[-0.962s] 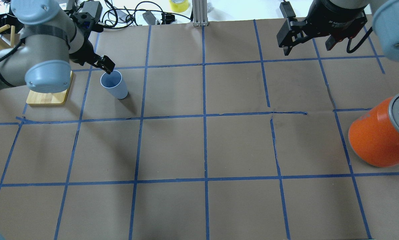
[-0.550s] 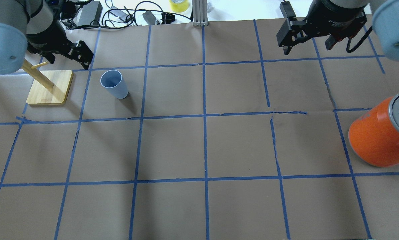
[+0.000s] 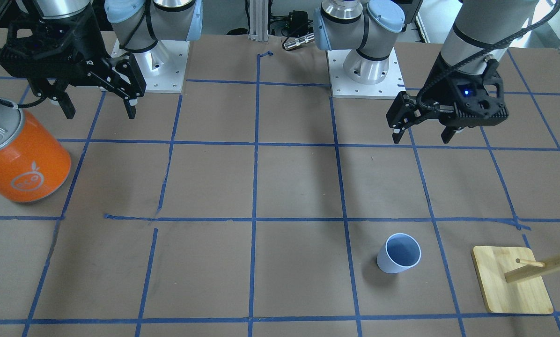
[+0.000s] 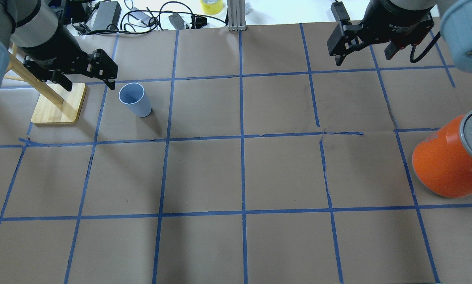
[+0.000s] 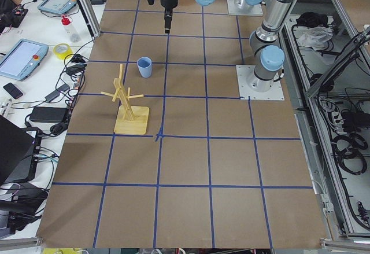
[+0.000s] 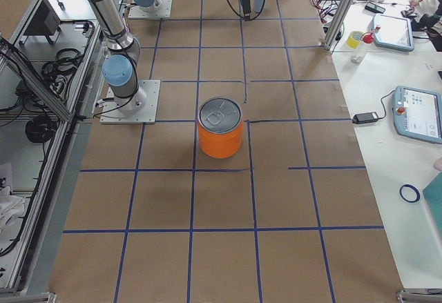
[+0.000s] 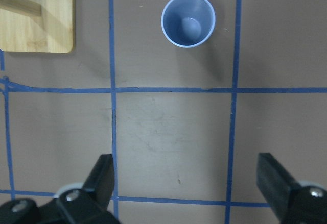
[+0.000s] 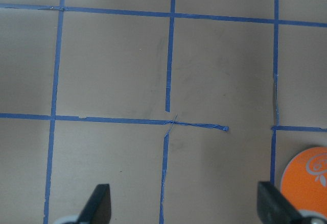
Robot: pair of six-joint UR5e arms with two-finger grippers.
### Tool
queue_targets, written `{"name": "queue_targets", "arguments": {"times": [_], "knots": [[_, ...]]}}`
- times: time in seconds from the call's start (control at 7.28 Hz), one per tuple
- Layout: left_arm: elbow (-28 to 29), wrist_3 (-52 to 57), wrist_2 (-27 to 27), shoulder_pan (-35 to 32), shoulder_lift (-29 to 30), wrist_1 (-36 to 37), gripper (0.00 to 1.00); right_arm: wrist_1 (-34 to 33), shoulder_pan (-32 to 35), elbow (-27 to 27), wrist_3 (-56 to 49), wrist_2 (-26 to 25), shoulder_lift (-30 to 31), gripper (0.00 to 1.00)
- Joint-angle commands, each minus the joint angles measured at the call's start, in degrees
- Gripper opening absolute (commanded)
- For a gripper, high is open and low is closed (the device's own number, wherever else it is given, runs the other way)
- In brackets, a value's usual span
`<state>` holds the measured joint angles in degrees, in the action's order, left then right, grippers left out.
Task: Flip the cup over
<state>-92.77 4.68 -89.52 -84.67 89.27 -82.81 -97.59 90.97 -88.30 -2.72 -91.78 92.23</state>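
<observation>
taped table (image 4: 283, 173), cup (image 4: 134, 99) upright — apart from left pincer (image 4: 90, 86)

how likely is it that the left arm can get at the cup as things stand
Probably yes. The left gripper hangs open well away from the cup, which stands upright, mouth up, with only bare table between them. The wooden stand sits off to one side, not in the path.

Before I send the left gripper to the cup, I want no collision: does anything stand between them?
Nothing visible does. The left gripper hangs open above the table. The cup stands mouth up on it, far below the gripper and off to one side. The wooden rack is on the gripper's other side, away from the cup.
</observation>
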Motion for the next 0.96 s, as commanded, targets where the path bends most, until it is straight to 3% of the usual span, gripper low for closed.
{"name": "queue_targets", "arguments": {"times": [0.0, 0.82], "knots": [[-0.6, -2.0, 1.6, -3.1, -0.3, -2.5, 1.0, 0.0, -0.1, 0.1, 0.0, 0.0, 0.0, 1.0], [-0.6, -0.3, -1.1, -3.1, -1.6, -5.9, 1.0, -0.1, 0.0, 0.1, 0.0, 0.0, 0.0, 1.0]]}}
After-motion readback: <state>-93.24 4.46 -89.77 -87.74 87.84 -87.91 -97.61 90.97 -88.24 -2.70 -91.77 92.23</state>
